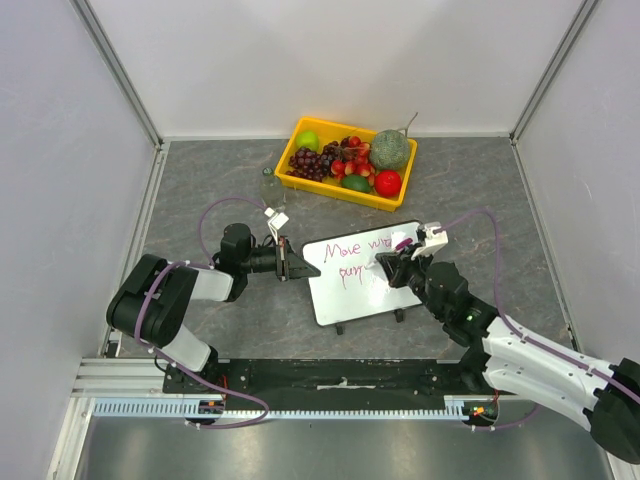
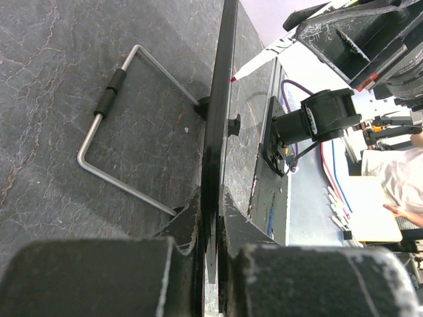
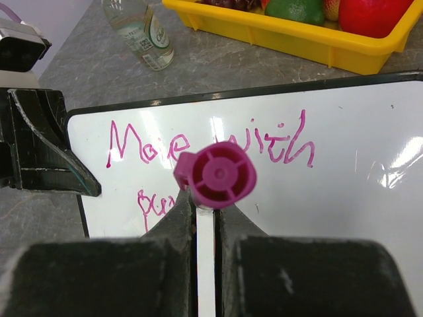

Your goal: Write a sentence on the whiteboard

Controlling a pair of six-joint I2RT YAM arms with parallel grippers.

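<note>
The whiteboard (image 1: 365,285) lies mid-table, black-rimmed, tilted. Magenta lettering (image 1: 355,247) reads "Move with" on the top line, and a second line (image 1: 350,270) begins "pur". In the right wrist view the board (image 3: 344,198) fills most of the lower frame with the same lettering (image 3: 211,142). My right gripper (image 1: 388,266) is shut on a magenta-capped marker (image 3: 217,175), tip down on the board by the second line. My left gripper (image 1: 292,262) is shut on the board's left edge (image 2: 215,145), seen edge-on in the left wrist view. The marker tip (image 2: 236,76) shows beyond.
A yellow tray (image 1: 300,182) of fruit stands at the back, close behind the board. A glass bottle (image 1: 268,185) stands left of it, also in the right wrist view (image 3: 137,33). The board's wire stand (image 2: 119,132) rests on the grey table.
</note>
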